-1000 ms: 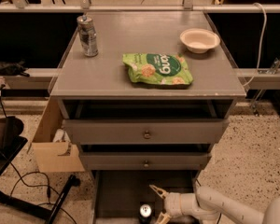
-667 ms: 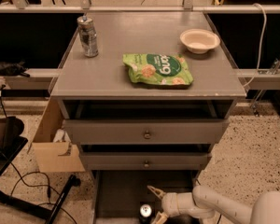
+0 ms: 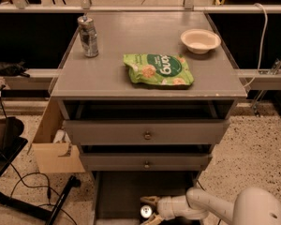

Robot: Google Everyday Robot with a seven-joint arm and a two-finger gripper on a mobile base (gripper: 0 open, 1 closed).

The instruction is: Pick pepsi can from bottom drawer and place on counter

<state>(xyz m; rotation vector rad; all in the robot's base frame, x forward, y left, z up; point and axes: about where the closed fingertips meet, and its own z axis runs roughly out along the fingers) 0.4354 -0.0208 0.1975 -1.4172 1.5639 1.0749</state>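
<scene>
The pepsi can point(image 3: 145, 212) stands in the open bottom drawer point(image 3: 117, 193) at the lower edge of the camera view; only its silver top and a bit of dark side show. My gripper point(image 3: 149, 210) reaches in from the right on a white arm point(image 3: 196, 205). Its tan fingers point(image 3: 150, 200) are spread, one behind the can and one in front of it. The grey counter point(image 3: 145, 50) above carries other items.
On the counter stand a silver-grey can point(image 3: 88, 36) at back left, a green snack bag point(image 3: 158, 70) in the middle and a white bowl point(image 3: 200, 40) at back right. Two knobbed drawers point(image 3: 147, 135) sit slightly open above. A cardboard box point(image 3: 54, 144) stands left of the cabinet.
The gripper has shifted slightly left, so its fingers now straddle the can. The arm's white body has come further into the lower right corner.
</scene>
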